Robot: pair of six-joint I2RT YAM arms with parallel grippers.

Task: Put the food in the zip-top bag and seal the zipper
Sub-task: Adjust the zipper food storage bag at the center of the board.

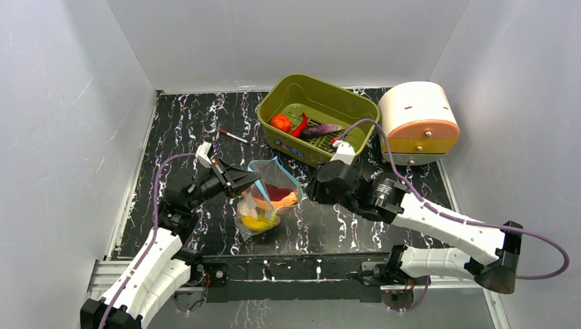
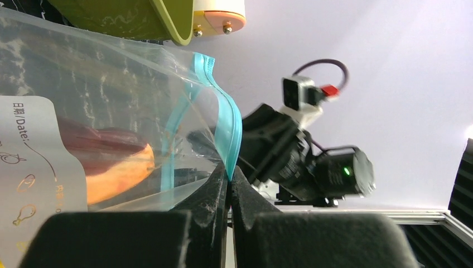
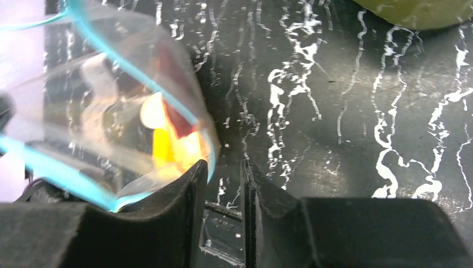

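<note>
The clear zip-top bag [image 1: 266,199] stands on the table with its mouth up and open. It holds a yellow banana [image 1: 257,221] and a dark red sweet potato with orange flesh. My left gripper [image 1: 255,179] is shut on the teal zipper strip [image 2: 228,131] at the bag's left mouth edge [image 2: 229,177]. My right gripper [image 1: 311,188] is slightly open and empty just right of the bag; the bag's rim [image 3: 134,78] lies outside its left finger [image 3: 189,190]. A tomato [image 1: 279,123], red chili [image 1: 300,125] and eggplant [image 1: 320,129] lie in the green tub.
The olive-green tub [image 1: 316,88] stands at the back centre. A white and orange drum-shaped device [image 1: 418,120] stands at the back right. A thin red-tipped stick [image 1: 231,135] lies left of the tub. White walls enclose the table.
</note>
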